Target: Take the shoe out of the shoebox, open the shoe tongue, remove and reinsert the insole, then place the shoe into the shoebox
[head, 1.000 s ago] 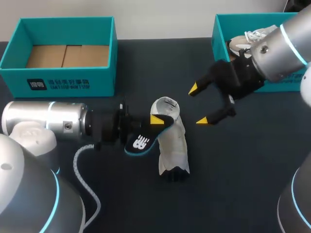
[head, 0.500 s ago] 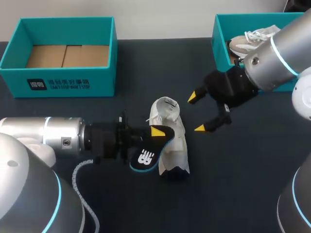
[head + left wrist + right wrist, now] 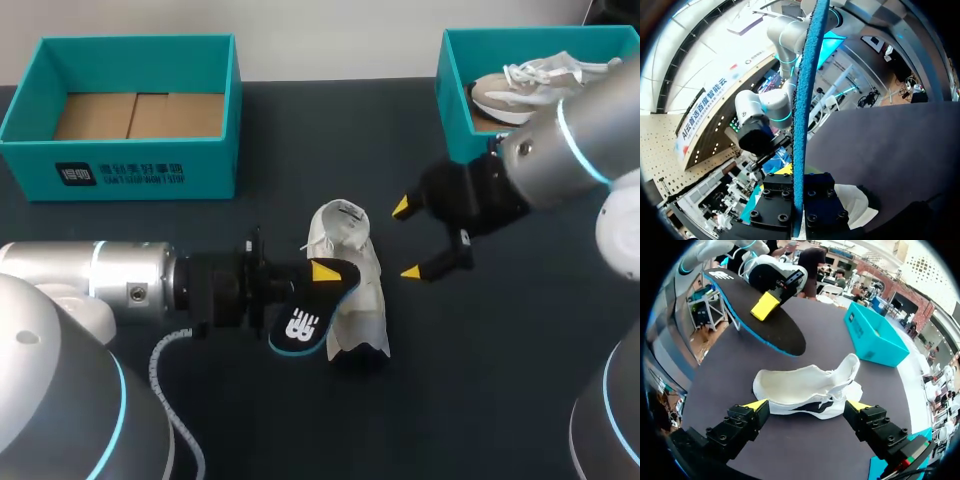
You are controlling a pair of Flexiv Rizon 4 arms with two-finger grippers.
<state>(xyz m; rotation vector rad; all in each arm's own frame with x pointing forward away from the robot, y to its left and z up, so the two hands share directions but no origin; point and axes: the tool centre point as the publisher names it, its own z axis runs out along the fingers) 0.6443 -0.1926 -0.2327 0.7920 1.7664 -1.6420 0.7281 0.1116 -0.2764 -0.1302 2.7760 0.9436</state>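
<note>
Where the insole overlaps it, the shoe is partly hidden.

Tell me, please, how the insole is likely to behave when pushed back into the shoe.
The insole, seen edge-on in the left wrist view, is thin, so it probably bends easily. It shows no visible sag in the left hand, so it seems light and somewhat springy. The shoe lies unheld, so it may slide when pushed.

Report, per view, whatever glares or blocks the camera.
Head view: glare streaks the silver left arm. Left wrist view: the insole, edge-on in the left pincer, splits the scene. Right wrist view: shoe evenly lit, unblocked, ahead of the open right pincer.
</note>
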